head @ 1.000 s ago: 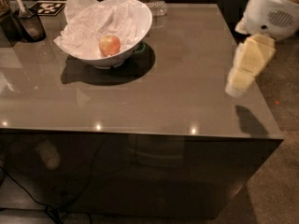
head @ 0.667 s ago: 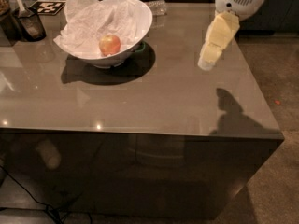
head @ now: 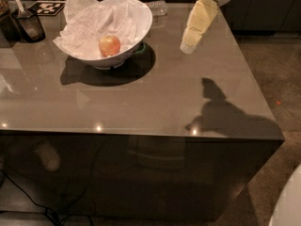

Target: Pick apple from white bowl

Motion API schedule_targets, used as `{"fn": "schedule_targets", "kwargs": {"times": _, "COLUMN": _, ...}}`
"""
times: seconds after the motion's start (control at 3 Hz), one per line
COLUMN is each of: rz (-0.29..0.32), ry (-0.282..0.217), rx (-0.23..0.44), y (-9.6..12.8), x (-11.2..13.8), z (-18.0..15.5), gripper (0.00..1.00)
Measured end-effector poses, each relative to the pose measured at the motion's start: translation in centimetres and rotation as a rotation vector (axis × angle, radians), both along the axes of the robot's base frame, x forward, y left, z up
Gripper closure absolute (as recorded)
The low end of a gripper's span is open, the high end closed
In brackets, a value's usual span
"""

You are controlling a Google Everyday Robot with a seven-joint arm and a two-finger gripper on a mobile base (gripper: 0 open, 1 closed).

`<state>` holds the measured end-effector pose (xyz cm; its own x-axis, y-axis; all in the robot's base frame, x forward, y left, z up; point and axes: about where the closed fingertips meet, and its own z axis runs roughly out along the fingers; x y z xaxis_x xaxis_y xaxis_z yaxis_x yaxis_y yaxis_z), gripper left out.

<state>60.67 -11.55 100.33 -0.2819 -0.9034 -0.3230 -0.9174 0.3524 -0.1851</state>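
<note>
The apple point(head: 109, 45) is yellow-orange with a red blush. It lies on crumpled white paper inside the white bowl point(head: 141, 25), which stands at the back left of the grey table point(head: 155, 98). My gripper point(head: 189, 46) is cream-coloured and hangs down from the white arm at the top, above the table to the right of the bowl, about a bowl's width from the apple. It holds nothing that I can see.
A dark container point(head: 29, 25) with a utensil stands at the far left. A black-and-white marker tag point(head: 46, 7) lies behind it. A clear object point(head: 157, 6) and white items stand behind the bowl. The table's right edge drops to carpeted floor.
My gripper and arm have moved left from the table's right edge to over the table near the bowl. The apple and bowl have not moved.
</note>
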Motion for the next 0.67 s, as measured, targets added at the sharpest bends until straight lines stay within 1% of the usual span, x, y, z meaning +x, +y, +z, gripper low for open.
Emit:
{"fn": "schedule_targets", "kwargs": {"times": 0.33, "rz": 0.050, "ry": -0.030, "rx": 0.029, "y": 2.8, "x": 2.0, "z": 0.3, "gripper": 0.00}}
{"fn": "schedule_targets", "kwargs": {"times": 0.67, "rz": 0.095, "ry": -0.050, "rx": 0.013, "y": 6.8, "x": 4.8, "z": 1.1, "gripper": 0.00}}
